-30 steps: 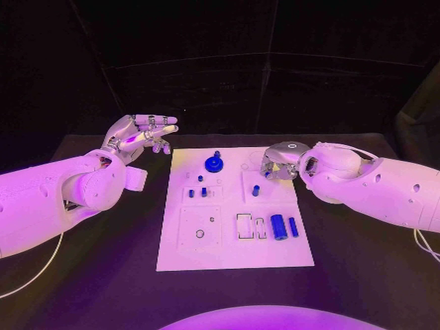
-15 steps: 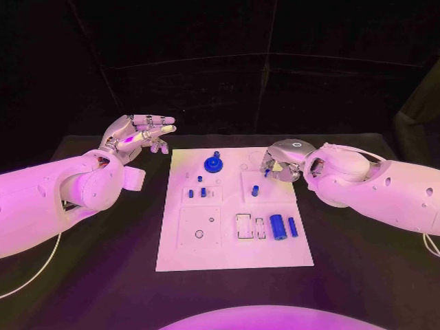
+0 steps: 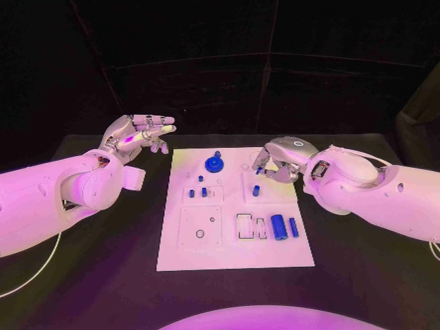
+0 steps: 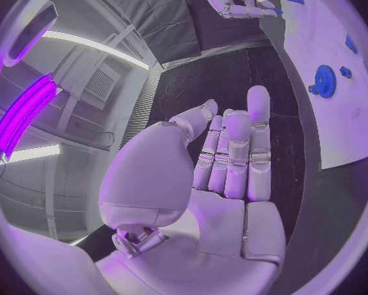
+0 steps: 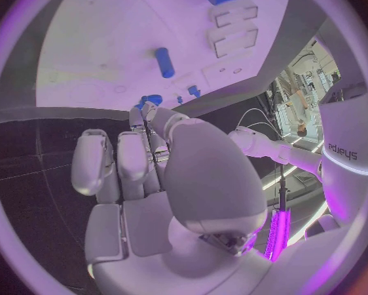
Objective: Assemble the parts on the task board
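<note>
The white task board (image 3: pixel 235 240) lies in the middle of the black table. On it are a round blue gear-like part (image 3: pixel 214 163), two small blue pegs (image 3: pixel 191 193), a short blue peg (image 3: pixel 255 190), a thick blue cylinder (image 3: pixel 278 223) and a blue bar (image 3: pixel 293 227). My right hand (image 3: pixel 278 159) hovers over the board's far right corner, fingers curled, pinching a small blue part (image 5: pixel 148 100) at its fingertips. My left hand (image 3: pixel 136 134) is raised off the table left of the board's far edge, fingers stretched out, holding nothing.
Black table (image 3: pixel 101 261) surrounds the board on all sides. Empty recesses (image 3: pixel 245 225) sit beside the thick cylinder, and a square plate with a hole (image 3: pixel 199 234) lies on the board's near left. My left forearm (image 3: pixel 42 206) lies along the table's left side.
My right hand with the small blue part has crept slightly left, further over the board's far right corner. The left hand has stayed where it was.
</note>
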Tool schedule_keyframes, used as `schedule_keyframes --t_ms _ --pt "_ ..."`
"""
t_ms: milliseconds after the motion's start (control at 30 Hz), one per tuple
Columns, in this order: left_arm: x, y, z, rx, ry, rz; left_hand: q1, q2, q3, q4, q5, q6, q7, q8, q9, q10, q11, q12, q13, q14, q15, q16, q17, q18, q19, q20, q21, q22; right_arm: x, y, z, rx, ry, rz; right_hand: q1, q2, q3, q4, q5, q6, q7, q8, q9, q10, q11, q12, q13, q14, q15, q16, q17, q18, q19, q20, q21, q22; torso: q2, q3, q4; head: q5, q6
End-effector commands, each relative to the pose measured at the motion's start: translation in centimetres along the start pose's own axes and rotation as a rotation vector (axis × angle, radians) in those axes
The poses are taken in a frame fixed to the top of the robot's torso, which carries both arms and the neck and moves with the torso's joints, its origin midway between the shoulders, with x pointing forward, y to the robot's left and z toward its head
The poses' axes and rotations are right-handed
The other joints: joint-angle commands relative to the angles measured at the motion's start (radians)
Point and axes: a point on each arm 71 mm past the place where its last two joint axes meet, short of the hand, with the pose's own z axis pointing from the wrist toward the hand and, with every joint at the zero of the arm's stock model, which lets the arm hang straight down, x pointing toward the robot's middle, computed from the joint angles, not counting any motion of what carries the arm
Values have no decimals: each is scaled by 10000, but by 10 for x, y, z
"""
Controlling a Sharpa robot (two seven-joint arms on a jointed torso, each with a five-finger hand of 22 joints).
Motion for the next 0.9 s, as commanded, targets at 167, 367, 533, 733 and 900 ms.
schedule_keyframes --t_ms 167,367,533,733,900 --pt "5 -1 1 40 87 -136 70 59 14 -63 -20 51 12 42 6 23 1 64 -3 -70 -18 -40 -8 137 -67 21 -66 -14 0 53 9 -1409 -155 969 -160 -5 115 -32 59 -18 74 -26 -10 22 37 -47 -2 227 39 69 -17 -107 83 23 45 22 4 -9 14 162 -86" --pt "9 -1 1 31 182 -232 62 51 4 -65 -22 36 23 39 1 7 11 66 -9 -78 -13 -45 -23 134 -69 22 -74 -20 20 82 15 -2087 482 1025 -216 -23 140 -51 63 -29 85 -27 -11 12 46 -51 -1 225 46 69 -26 -106 80 29 45 21 -2 -28 23 241 -159" --pt "13 -1 2 20 253 -277 62 51 4 -65 -22 36 23 39 1 7 11 66 -9 -78 -13 -45 -23 134 -69 22 -74 -20 43 93 17 -2249 1188 862 -231 -29 144 -54 63 -32 87 -27 -11 9 48 -53 -1 226 48 71 -24 -106 78 31 44 18 5 -29 18 319 -213" --pt "17 -1 3 12 359 -330 62 51 4 -65 -22 36 23 39 1 7 11 66 -9 -78 -13 -45 -23 134 -69 22 -74 -20 65 102 18 -2323 1813 591 -236 -31 146 -57 63 -34 87 -28 -11 7 49 -54 -1 226 49 72 -24 -107 81 31 47 23 10 -12 23 388 -271" --pt "19 -1 3 5 396 -348 62 51 4 -65 -22 36 23 39 1 7 11 66 -9 -78 -13 -45 -23 134 -69 22 -74 -20 71 106 19 -2338 1937 410 -248 -32 149 -60 63 -35 89 -27 -11 6 50 -54 -1 225 50 72 -26 -107 80 32 47 23 10 4 3 476 -320"
